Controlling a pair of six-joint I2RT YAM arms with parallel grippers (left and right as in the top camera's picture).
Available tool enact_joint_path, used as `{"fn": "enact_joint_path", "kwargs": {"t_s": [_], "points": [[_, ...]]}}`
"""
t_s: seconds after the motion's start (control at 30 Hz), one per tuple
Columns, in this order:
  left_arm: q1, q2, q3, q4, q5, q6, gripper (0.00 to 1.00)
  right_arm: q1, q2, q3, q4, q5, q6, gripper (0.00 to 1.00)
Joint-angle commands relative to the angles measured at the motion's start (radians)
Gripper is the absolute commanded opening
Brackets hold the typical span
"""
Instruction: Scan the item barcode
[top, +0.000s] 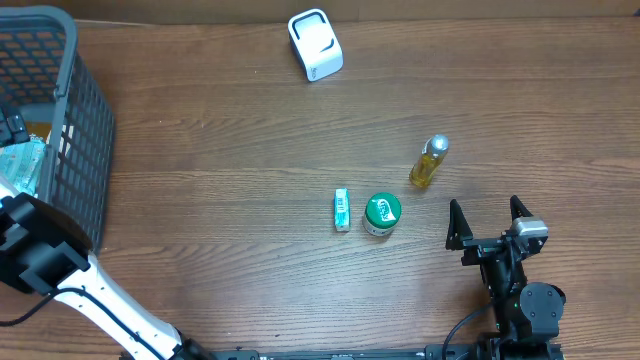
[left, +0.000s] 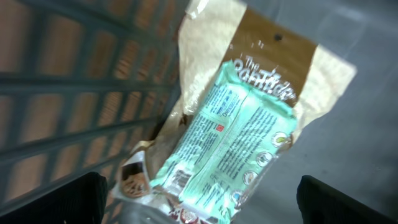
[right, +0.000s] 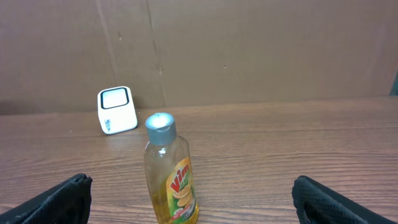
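Well, the left arm reached into the grey mesh basket (top: 90, 120) at the far left end of the desk (top: 220, 150). Its camera looked down on a mint-green packet (left: 230, 130), printed face up, lying slantwise on top of a brown-topped bag (left: 202, 50) on the basket floor. The left gripper (left: 200, 199) hung over the packet with its fingers (left: 87, 196) spread wide, one at each lower corner of the view. They held nothing, and I could not tell whether they touched the packet. Small print covered the packet, with a dark patch near its lower end, too blurred for me to read.

Across the desk, the white scanner (top: 315, 45) stood near the back edge, well apart from the basket, its window facing the front.

Toward the right, a yellow bottle (top: 428, 162) with a grey cap stood upright. A round tub (top: 382, 214) with a green lid sat nearer the front, and a small teal box (top: 342, 210) lay just beside it on the left, a narrow gap between them.

The right gripper (top: 486, 215) waited well above the desk at the front right, its fingers wide apart and holding nothing. It faced the bottle, which stood a little ahead of it and clear of both fingers, with the scanner farther back and to the left.
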Motion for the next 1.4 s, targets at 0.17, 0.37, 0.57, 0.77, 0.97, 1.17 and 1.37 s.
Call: {"fn": "enact_joint_path", "kwargs": {"t_s": [0.17, 0.37, 0.57, 0.77, 0.97, 1.17, 1.37], "points": [[0.004, 0.091, -0.004, -0.037, 0.073, 0.089, 1.0, -0.004, -0.007, -0.011, 0.005, 0.002, -0.007, 1.0], [0.014, 0.098, -0.016, -0.037, 0.087, 0.121, 1.0, -0.004, -0.008, -0.011, 0.005, 0.002, -0.008, 1.0], [0.032, 0.098, -0.105, -0.008, 0.087, 0.146, 1.0, -0.004, -0.007, -0.011, 0.005, 0.002, -0.008, 1.0], [0.032, 0.098, -0.162, 0.039, 0.071, 0.148, 1.0, -0.004, -0.007, -0.011, 0.005, 0.002, -0.008, 1.0], [0.032, 0.098, -0.179, 0.058, 0.071, 0.145, 0.99, -0.004, -0.007, -0.011, 0.005, 0.002, -0.008, 1.0], [0.032, 0.099, -0.207, 0.085, 0.071, 0.115, 1.0, -0.004, -0.007, -0.011, 0.005, 0.002, -0.008, 1.0], [0.032, 0.099, -0.325, 0.161, 0.053, 0.115, 0.98, -0.004, -0.007, -0.011, 0.005, 0.002, -0.008, 1.0]]}}
